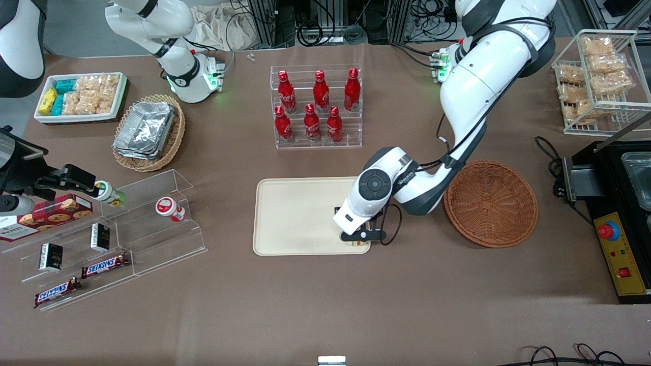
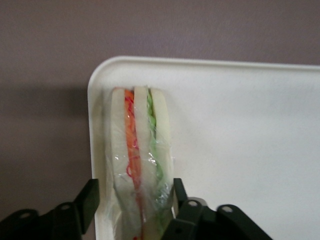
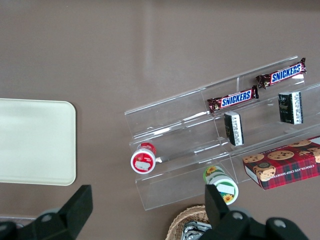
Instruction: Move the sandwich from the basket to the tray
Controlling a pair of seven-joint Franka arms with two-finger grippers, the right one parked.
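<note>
The sandwich (image 2: pixel 139 160), a wrapped wedge of pale bread with orange-red and green filling, lies on the cream tray (image 2: pixel 240 130) at one of its rounded corners. My left gripper (image 2: pixel 134 200) stands over it with a finger on each side. One finger (image 2: pixel 89 200) is a little apart from the wrap and the other (image 2: pixel 179 192) is at its edge, so the gripper is open. In the front view the gripper (image 1: pixel 356 238) hangs over the tray (image 1: pixel 295 213) at the corner nearest the camera on the basket's side, hiding most of the sandwich. The reddish-brown basket (image 1: pixel 491 203) beside the tray holds nothing.
An acrylic rack of red bottles (image 1: pixel 316 108) stands farther from the camera than the tray. Toward the parked arm's end are a clear stepped shelf with snacks (image 1: pixel 101 239) and a tan basket of foil containers (image 1: pixel 148 131). A control box (image 1: pixel 618 249) lies toward the working arm's end.
</note>
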